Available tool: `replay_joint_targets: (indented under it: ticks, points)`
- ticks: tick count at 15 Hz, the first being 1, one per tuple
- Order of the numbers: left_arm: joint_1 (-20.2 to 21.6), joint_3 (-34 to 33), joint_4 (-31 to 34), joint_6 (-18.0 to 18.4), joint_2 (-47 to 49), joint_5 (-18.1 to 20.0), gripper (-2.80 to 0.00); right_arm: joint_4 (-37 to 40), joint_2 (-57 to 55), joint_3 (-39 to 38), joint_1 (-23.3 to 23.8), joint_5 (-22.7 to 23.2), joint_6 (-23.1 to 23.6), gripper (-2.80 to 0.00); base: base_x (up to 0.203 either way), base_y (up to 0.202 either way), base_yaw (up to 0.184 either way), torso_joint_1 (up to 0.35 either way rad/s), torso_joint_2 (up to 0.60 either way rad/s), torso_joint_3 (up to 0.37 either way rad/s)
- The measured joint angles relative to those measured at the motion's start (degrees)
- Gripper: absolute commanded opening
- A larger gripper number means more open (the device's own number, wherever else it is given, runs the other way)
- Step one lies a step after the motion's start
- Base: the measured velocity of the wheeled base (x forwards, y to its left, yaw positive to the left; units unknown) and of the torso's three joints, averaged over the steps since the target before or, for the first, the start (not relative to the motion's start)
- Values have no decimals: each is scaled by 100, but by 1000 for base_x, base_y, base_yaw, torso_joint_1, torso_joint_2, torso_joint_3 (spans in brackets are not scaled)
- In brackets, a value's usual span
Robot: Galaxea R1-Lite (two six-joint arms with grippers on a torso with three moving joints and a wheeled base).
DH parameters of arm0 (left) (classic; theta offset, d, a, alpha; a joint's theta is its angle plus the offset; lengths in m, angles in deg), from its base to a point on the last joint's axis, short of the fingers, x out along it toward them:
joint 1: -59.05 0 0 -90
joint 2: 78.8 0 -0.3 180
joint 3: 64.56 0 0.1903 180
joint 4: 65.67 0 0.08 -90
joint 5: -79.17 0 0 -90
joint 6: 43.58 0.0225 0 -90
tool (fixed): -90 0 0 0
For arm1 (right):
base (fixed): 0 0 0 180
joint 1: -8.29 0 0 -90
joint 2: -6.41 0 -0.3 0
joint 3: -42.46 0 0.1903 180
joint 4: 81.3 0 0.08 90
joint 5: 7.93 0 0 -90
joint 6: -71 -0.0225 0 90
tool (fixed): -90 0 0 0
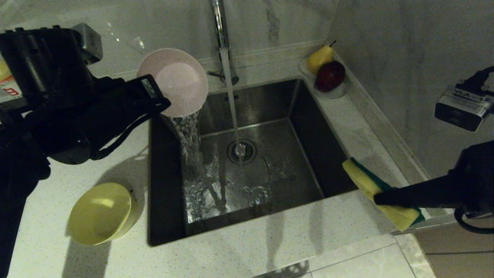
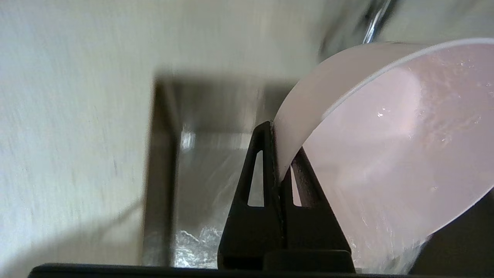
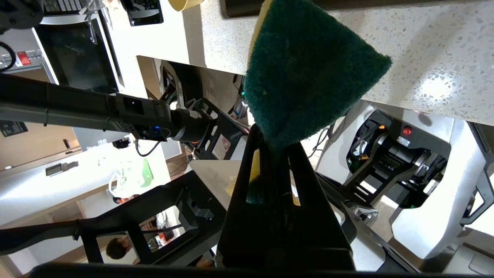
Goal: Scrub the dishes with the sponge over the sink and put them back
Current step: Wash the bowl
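Currently the left gripper (image 1: 164,104) is clamped on the rim of the pale pink round plastic bowl (image 1: 174,82), one finger inside the wall and one outside, holding it above the back-left corner of the deep square stainless steel sink (image 1: 308,112). Bowl is tipped on edge, mouth facing forward and toward the right side of the sink, lowest rim point down, so water pours out of it in a sheet into the basin — looks like a rinse-and-dump, kept over the sink so nothing spills on the speckled white stone surface (image 1: 270,247). Tall chrome faucet (image 1: 220,27) runs a separate stream to the round drain strainer (image 1: 242,151).

Right gripper (image 1: 376,199) is closed tight on the rectangular sponge with dark green scouring layer on yellow foam (image 1: 380,195), held off past the sink's front-right corner, above the surface edge, probably waiting clear of the pour. Sponge long axis runs diagonally, from the sink's right rim out toward the front-right; green face turned away from the sink.

Yellow round plastic bowl (image 1: 101,213) sits upright on the surface left of the sink's front-left corner, mouth up.
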Motion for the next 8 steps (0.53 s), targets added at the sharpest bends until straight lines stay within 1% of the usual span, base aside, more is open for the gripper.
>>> replay_joint_targets:
  ticks: [2,4,6,8]
  points:
    - [60,-100,-751,308,-38,22,-280,0,-30,0,0,1,2,-280,0,0,0,0,0,0]
    - [74,-208,-1244,591,-46,103,-280,-2,-55,-3,2,2,1,-280,0,0,0,0,0,0]
    - [80,-364,-1744,767,-55,345,-280,-32,-68,-56,1,5,2,-280,0,0,0,0,0,0]
    - [80,-538,-2265,915,-89,448,-280,-66,-74,-91,0,8,0,-280,0,0,0,0,0,0]
